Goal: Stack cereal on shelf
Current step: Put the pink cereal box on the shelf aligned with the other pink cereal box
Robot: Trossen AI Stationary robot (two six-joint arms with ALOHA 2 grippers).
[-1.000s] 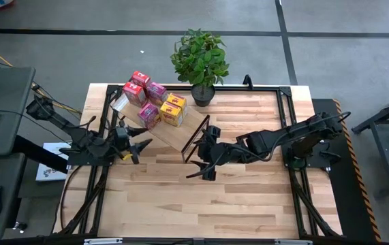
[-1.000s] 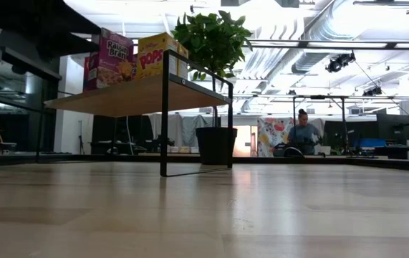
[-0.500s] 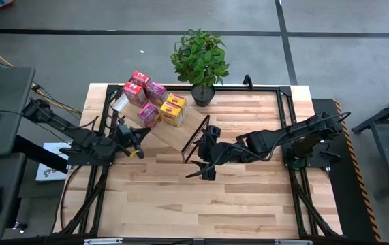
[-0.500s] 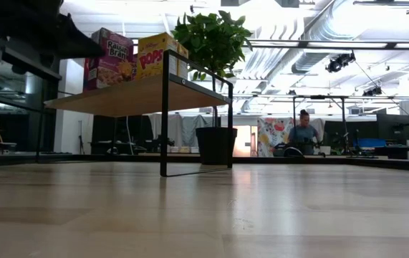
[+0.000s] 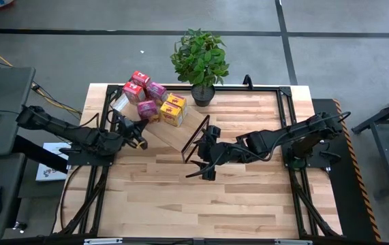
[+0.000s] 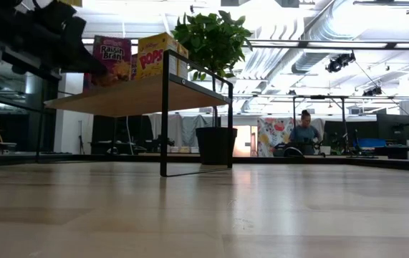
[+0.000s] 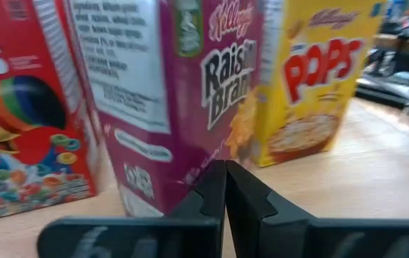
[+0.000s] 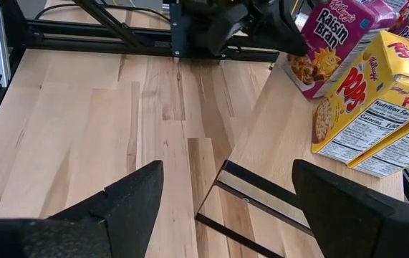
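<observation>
The left pincer [image 7: 225, 188], pressed together, is set against the Raisin Bran box [image 7: 190, 93] on the shelf [image 5: 174, 133]. Stacking is judged nearly complete; the right pincer [image 8: 222, 197] waits spread beside the shelf.

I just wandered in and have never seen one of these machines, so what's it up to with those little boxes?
It is arranging small cereal boxes on a slanted wooden shelf. The left gripper, fingers shut, is pressed against a magenta Raisin Bran box standing between a red box and a yellow Pops box. The right gripper waits open over the table near the shelf's end.
</observation>
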